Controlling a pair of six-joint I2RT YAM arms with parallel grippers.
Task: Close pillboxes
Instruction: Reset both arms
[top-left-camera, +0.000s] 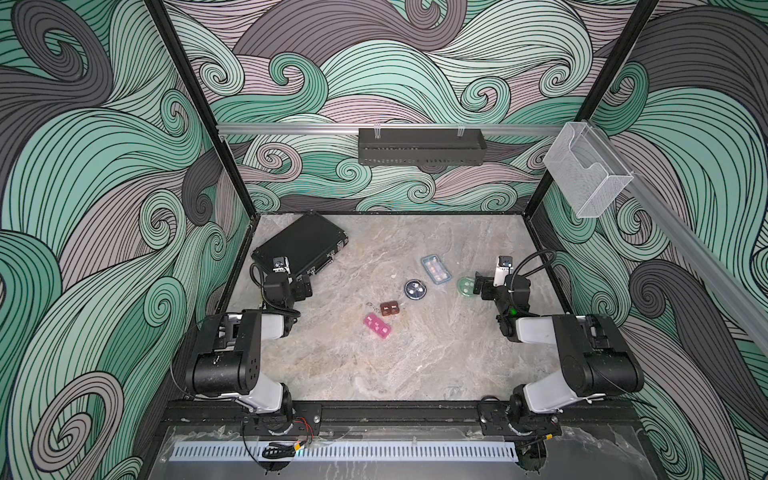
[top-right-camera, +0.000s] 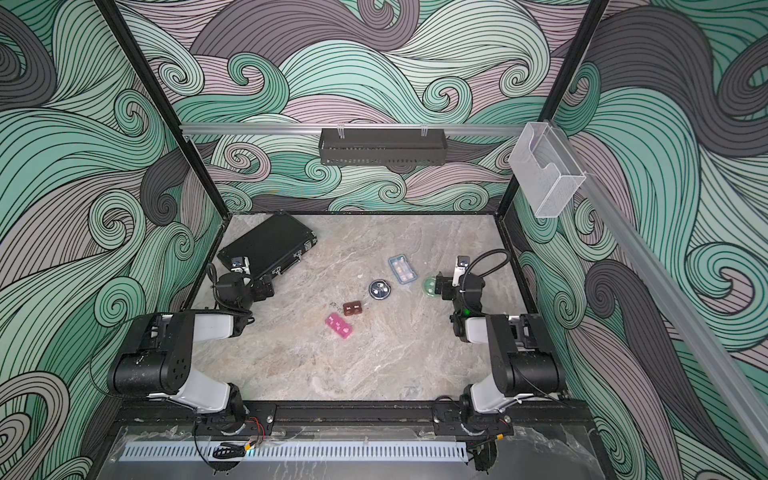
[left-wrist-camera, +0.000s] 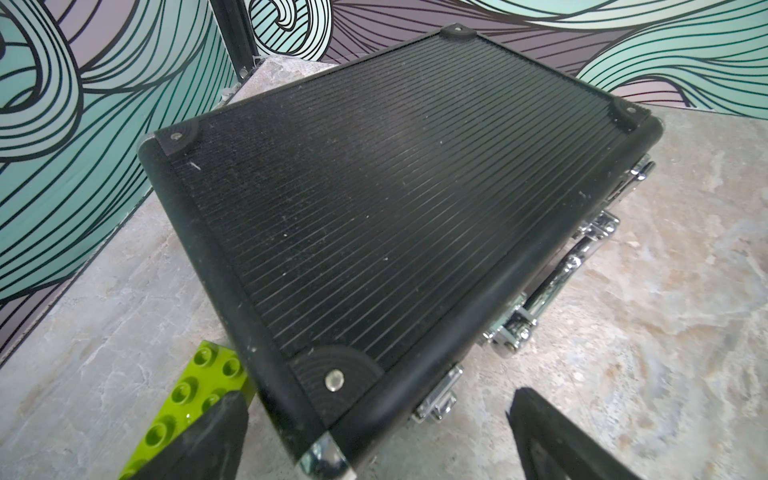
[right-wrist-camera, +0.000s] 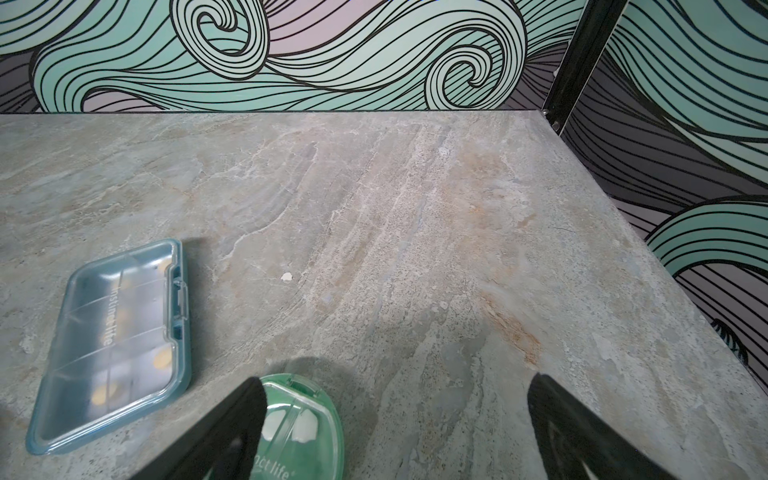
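Five small translucent plastic pillboxes are lying diagonally across the grey marbled desk, the right hand hovering beside one

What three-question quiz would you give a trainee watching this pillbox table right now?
1. True or false: the left gripper and the right gripper both stand with their jaws open.
2. Which pillbox lies nearest the right gripper? A. pink rectangular strip. B. brown two-cell block. C. green round translucent pillbox.
3. Fill the blank: the left wrist camera looks onto a large black ribbed ____ with chrome latches.

Key: 1. True. 2. C, it lies partly under one of that gripper's fingers. 3. case.
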